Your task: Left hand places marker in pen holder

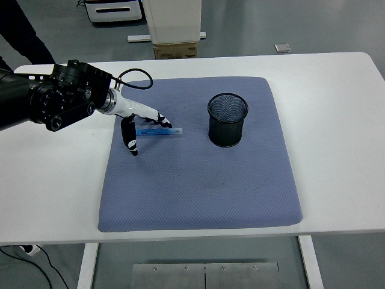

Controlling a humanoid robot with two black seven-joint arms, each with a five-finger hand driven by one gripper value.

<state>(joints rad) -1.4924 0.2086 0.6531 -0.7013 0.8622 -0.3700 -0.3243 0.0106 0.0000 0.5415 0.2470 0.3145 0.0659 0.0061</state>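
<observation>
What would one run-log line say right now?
left hand: open over marker | marker: flat on mat | pen holder: empty, upright | right hand: unseen

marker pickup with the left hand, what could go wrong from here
The marker lies flat on the blue mat, and the left hand is spread over its left end, so a shallow grasp could roll or push it away. The pen holder looks light; a tilted marker could catch its rim and tip it.
</observation>
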